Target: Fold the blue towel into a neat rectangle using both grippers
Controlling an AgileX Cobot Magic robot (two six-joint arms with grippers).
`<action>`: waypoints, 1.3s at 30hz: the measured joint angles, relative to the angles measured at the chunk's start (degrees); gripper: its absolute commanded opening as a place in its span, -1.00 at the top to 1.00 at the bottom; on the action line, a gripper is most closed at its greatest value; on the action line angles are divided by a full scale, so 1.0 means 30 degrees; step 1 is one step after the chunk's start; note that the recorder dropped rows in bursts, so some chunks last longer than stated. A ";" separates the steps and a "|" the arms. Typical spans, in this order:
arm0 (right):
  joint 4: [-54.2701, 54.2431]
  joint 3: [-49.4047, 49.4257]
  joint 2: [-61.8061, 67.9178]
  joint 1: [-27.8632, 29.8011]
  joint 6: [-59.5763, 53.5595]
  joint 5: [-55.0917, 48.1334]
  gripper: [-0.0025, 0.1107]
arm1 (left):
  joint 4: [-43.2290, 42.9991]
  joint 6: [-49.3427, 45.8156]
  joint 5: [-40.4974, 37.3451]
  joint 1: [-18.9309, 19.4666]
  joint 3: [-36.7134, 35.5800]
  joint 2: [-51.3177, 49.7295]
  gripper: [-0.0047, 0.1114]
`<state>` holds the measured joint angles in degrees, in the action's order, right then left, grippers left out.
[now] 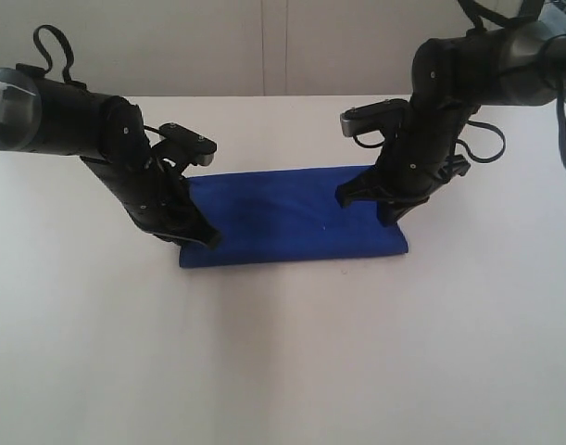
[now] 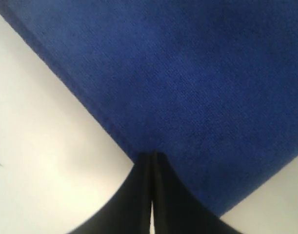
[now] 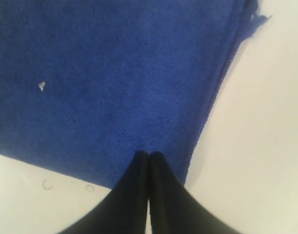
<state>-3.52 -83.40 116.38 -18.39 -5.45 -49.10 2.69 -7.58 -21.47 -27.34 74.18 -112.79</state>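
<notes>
**Lying between two closed grippers**

The blue towel (image 1: 292, 218) is a strip on the table (image 1: 283, 371), long axis side to side. The left gripper (image 2: 152, 161) touches its left end and the right gripper (image 3: 149, 157) is above its right end, both with jaws pressed together.

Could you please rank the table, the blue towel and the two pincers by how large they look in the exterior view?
1. table
2. blue towel
3. left pincer and right pincer: look alike, so tied.
</notes>
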 measured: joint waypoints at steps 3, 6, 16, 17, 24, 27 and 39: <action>0.0000 0.0000 0.0000 0.0000 0.0000 0.0072 0.96 | 0.0000 0.0000 0.0000 0.0000 0.0000 0.0000 0.92; 0.0000 0.0000 0.0000 0.0000 0.0000 0.0120 0.96 | 0.0000 0.0000 0.0000 0.0000 0.0000 0.0000 0.92; 0.0000 0.0000 0.0000 0.0000 0.0000 0.0213 0.96 | 0.0799 0.0331 -0.0877 0.0000 0.0614 0.0662 0.92; 0.0000 0.0000 0.0000 0.0000 0.0012 0.0209 0.96 | 0.1094 0.0331 -0.0877 0.0000 0.0614 0.0672 0.92; 0.0000 0.0000 0.0000 0.0000 0.0012 0.0209 0.96 | 0.2273 -0.0286 -0.1363 0.0000 0.0614 -0.0491 0.92; 0.0000 0.0000 0.0000 0.0000 0.0012 0.0209 0.96 | 0.2302 -0.0769 -0.1363 0.0000 0.0651 -0.0632 0.92; 0.0000 0.0000 0.0000 0.0000 0.0012 0.0209 0.96 | 0.0567 -0.1338 -0.1325 -0.0031 0.0759 -0.0675 0.92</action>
<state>-3.52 -83.40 116.38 -18.39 -5.42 -48.48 4.39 -11.59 -25.45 -27.43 76.46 -114.82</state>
